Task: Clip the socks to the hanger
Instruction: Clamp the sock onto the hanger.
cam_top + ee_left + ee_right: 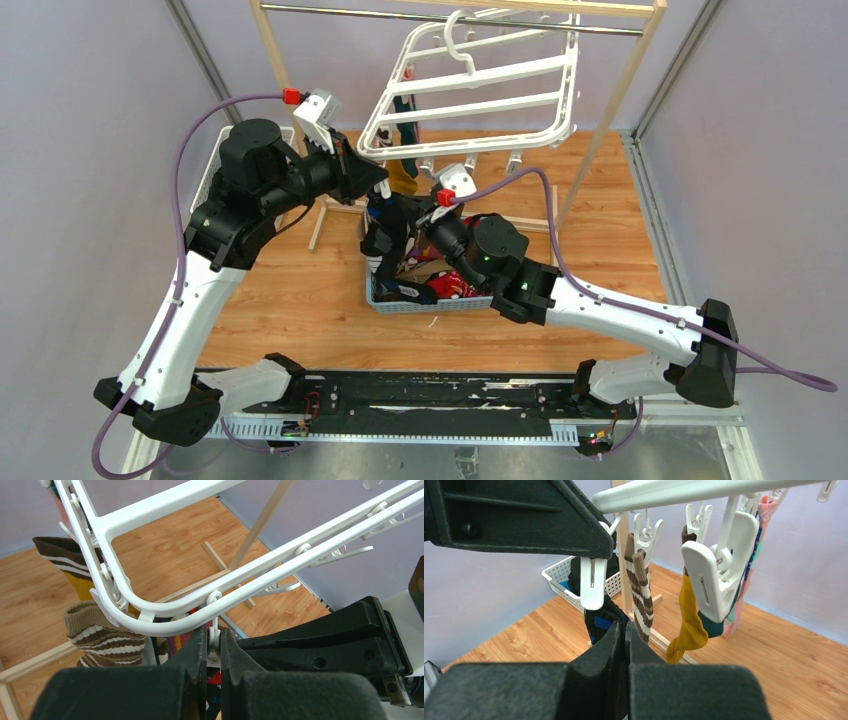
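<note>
Your left hand (pixel 214 649) squeezes the hanger's (pixel 165 619) corner clip (pixel 592 582); your right hand (pixel 625 631), gripping a dark sock (pixel 597 624) beneath, should feed it in.

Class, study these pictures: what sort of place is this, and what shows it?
Probably a robot lab cell staged as a laundry corner: two robot arms at a wooden tabletop, a white clip hanger on a wooden rack, a basket of socks.

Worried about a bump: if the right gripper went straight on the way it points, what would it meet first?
Likely the brown-and-cream striped sock hanging dead ahead of the right gripper; the white clip sits nearer but slightly aside, and depth is unclear.
</note>
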Controlling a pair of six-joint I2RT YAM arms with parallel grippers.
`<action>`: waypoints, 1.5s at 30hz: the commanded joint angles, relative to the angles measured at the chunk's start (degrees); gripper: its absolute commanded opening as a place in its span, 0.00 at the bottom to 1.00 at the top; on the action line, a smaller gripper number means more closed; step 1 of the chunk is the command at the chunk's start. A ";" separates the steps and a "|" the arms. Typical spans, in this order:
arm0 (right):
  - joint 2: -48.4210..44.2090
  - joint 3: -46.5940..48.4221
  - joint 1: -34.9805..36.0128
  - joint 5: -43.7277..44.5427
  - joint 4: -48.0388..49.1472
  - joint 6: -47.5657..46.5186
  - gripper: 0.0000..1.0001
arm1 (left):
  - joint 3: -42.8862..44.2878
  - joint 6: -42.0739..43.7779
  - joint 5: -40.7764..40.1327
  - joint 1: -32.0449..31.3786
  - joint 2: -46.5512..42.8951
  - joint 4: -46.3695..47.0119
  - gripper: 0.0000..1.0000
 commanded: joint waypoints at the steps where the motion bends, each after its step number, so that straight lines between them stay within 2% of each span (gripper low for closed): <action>1: -1.14 2.08 -0.97 0.33 3.04 -0.31 0.00 | -1.19 1.42 2.90 -0.35 -0.33 -2.51 0.00; 23: 1.42 5.19 -1.31 -1.68 5.05 2.38 0.00 | -2.55 2.30 1.84 -0.35 -1.43 -1.85 0.00; 27: 2.11 5.81 -1.33 -2.12 5.20 3.08 0.00 | -2.45 2.64 1.81 -0.35 -1.52 -2.17 0.10; 32: 1.73 5.46 -1.32 -2.20 5.05 3.28 0.00 | -2.99 2.54 0.79 -0.35 -2.08 -1.85 0.40; 36: 1.26 4.62 -1.33 -2.34 5.08 3.93 0.00 | -3.65 2.14 -1.14 -0.35 -2.80 -1.15 0.56; 40: 1.09 3.95 -1.32 -2.58 5.08 4.52 0.02 | -4.56 1.98 -3.80 -0.35 -3.82 -0.25 0.60; 43: 0.31 2.39 -1.32 -2.72 5.78 5.53 0.14 | -5.59 2.00 -5.92 -0.35 -4.92 0.68 0.57; 45: -0.68 0.79 -1.33 -2.64 6.34 6.32 0.27 | -6.61 2.04 -7.18 -0.31 -5.75 1.63 0.54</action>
